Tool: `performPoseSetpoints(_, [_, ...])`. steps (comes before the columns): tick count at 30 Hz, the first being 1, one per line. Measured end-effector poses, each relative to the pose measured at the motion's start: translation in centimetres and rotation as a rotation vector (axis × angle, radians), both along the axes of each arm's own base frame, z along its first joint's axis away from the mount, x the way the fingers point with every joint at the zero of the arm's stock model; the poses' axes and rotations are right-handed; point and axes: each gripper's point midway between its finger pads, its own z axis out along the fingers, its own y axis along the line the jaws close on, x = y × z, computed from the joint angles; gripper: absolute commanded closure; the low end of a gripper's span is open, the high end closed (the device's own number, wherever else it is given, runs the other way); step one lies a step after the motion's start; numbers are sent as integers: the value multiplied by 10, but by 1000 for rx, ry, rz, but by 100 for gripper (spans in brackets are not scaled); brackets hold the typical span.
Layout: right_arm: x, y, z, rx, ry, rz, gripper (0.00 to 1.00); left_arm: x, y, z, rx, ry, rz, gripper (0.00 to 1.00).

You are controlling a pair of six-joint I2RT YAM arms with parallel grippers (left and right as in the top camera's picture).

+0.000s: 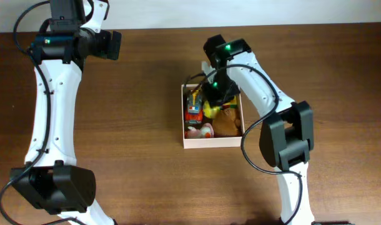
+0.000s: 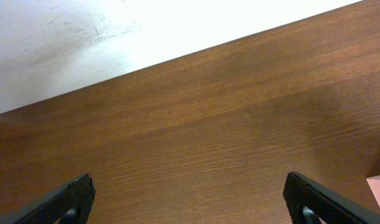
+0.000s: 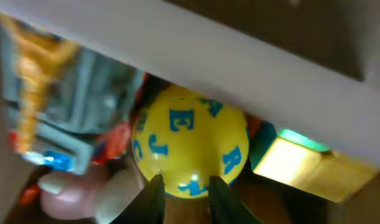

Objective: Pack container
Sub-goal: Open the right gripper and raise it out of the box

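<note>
The container (image 1: 212,142), a shallow white-walled box, sits mid-table with several small toys in it. My right gripper (image 1: 217,94) hangs over its back half. In the right wrist view its jaws stand narrow, and the right gripper (image 3: 184,180) is pinched on the near edge of a yellow ball (image 3: 190,140) with blue letters. That ball (image 1: 209,111) is low inside the box, just under the white wall (image 3: 240,56). My left gripper (image 1: 109,44) is far off at the back left. In its own view the left gripper (image 2: 187,186) is wide open over bare wood.
Inside the box lie a red-orange truck (image 1: 193,109), a pink toy (image 1: 203,131) and a brown plush (image 1: 227,122). Around the ball are a grey-blue toy (image 3: 84,93), the pink toy (image 3: 71,186) and a yellow-green block (image 3: 302,162). The table's back edge (image 2: 177,53) is close to the left gripper.
</note>
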Motion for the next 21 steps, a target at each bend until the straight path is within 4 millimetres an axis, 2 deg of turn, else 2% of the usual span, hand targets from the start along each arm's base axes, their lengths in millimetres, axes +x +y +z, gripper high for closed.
performPoseSetpoints(2, [-5, -2, -7, -8, 21, 1, 73, 0, 0, 0, 0, 0, 0, 1])
performPoseSetpoints(7, [-4, -1, -6, -6, 16, 0, 71, 0, 0, 0, 0, 0, 0, 1])
performPoseSetpoints(11, [1, 0, 9, 3, -6, -1, 66, 0, 0, 0, 0, 0, 0, 1])
performPoseSetpoints(15, [17, 5, 41, 22, -87, 3, 46, 0, 0, 0, 0, 0, 0, 1])
performPoseSetpoints(16, [21, 5, 51, 23, -109, 0, 34, 0, 0, 0, 0, 0, 0, 1])
performPoseSetpoints(17, [23, 4, 57, 21, -123, 1, 17, 0, 0, 0, 0, 0, 0, 1])
performPoseSetpoints(19, [28, 1, 71, 10, -161, -8, 2, 0, 0, 0, 0, 0, 0, 1])
performPoseSetpoints(21, [35, -4, 82, -7, -202, -18, 1, 0, 0, 0, 0, 0, 0, 1])
